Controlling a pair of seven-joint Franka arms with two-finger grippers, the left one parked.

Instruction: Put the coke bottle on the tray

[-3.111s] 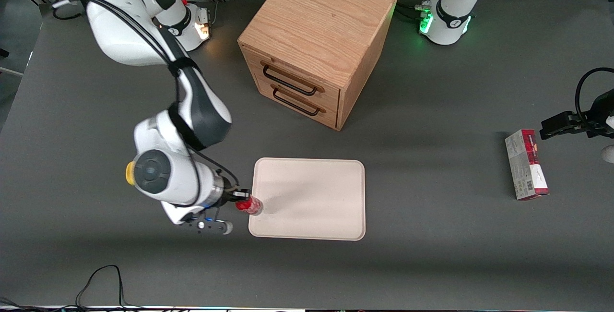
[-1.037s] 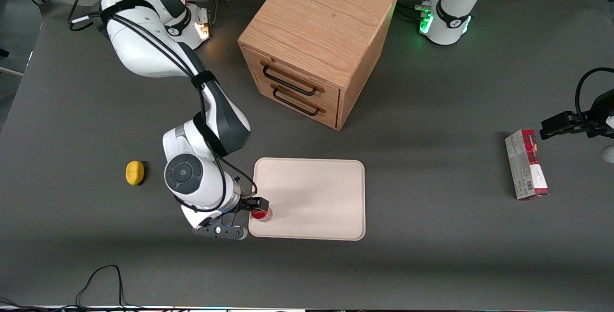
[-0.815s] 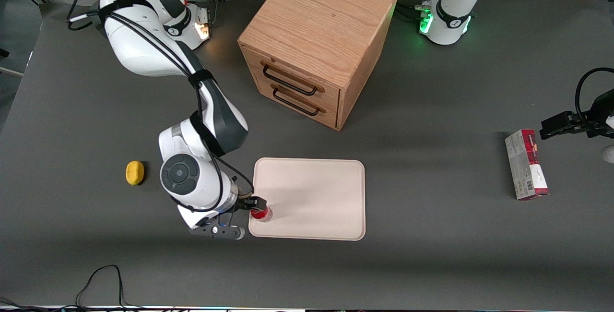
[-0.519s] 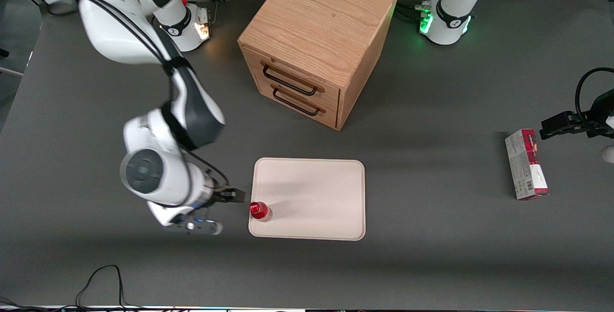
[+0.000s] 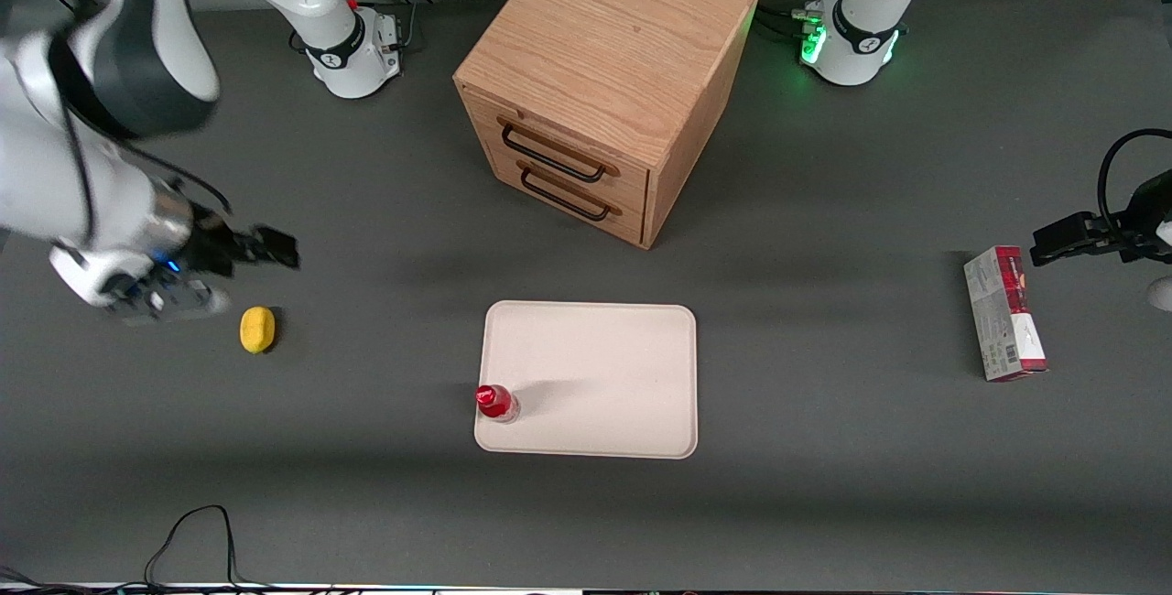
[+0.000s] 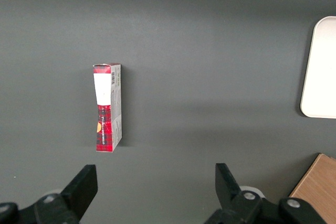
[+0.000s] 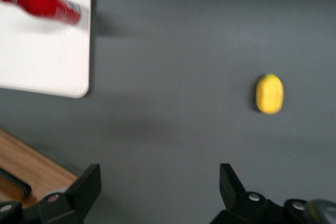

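The coke bottle point(image 5: 497, 402), small and red with a red cap, stands upright on the cream-white tray point(image 5: 604, 366), in the tray's corner nearest the front camera at the working arm's end. The wrist view shows the bottle point(image 7: 42, 2) on the tray point(image 7: 47, 61) too. My gripper point(image 5: 275, 249) is open and empty, raised well off the table toward the working arm's end, far from the bottle. In the wrist view the gripper point(image 7: 157, 187) has only bare table between its spread fingers.
A yellow object point(image 5: 257, 329) lies on the table close below my gripper point(image 7: 270, 94). The wooden drawer cabinet point(image 5: 604, 82) stands farther from the front camera than the tray. A red-and-grey carton point(image 5: 1004, 313) lies toward the parked arm's end point(image 6: 107, 107).
My gripper let go of the bottle, left it standing on the tray, then pulled away and rose fast toward the working arm's end. The yellow object came back into sight.
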